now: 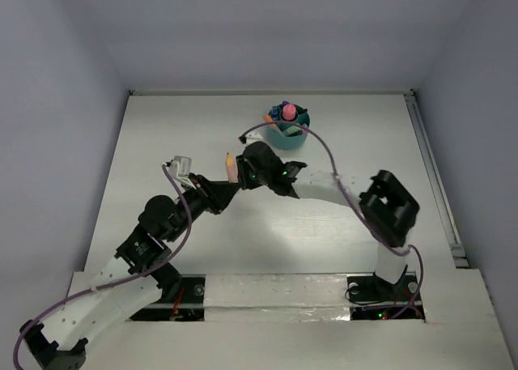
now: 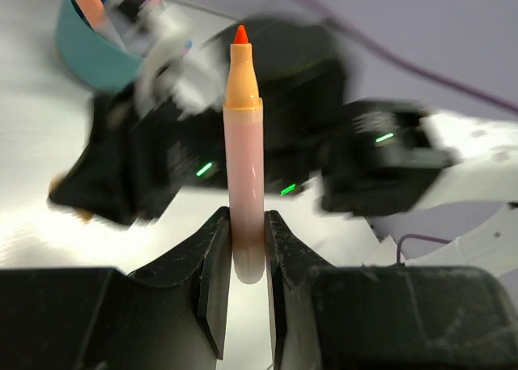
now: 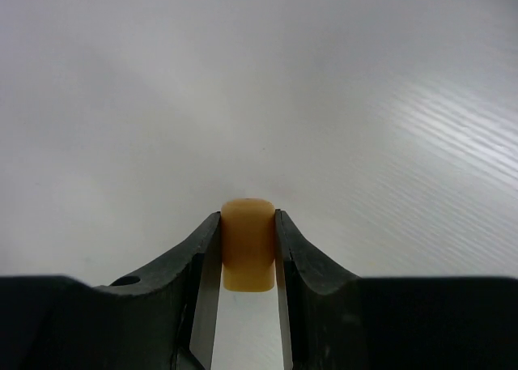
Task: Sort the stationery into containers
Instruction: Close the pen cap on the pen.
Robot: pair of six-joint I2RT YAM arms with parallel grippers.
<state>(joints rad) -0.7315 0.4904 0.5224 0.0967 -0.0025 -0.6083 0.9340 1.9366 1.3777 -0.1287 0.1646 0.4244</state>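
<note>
Orange pen [image 2: 243,143] is clamped upright in the left gripper [image 2: 241,248], orange cap [image 3: 247,253] pinched in the right gripper [image 3: 247,224] near the teal organiser [image 1: 285,139], so the cap should probably be lined up dead straight before it's pushed on.

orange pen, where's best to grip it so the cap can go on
Low on the round barrel, pinched from both sides, as the left gripper has the orange pen: that leaves its bare tip end clear for the cap in the right gripper.

White table [image 1: 364,143] (metal rail [image 1: 437,180] along its right edge), grey walls [image 1: 48,103].
</note>
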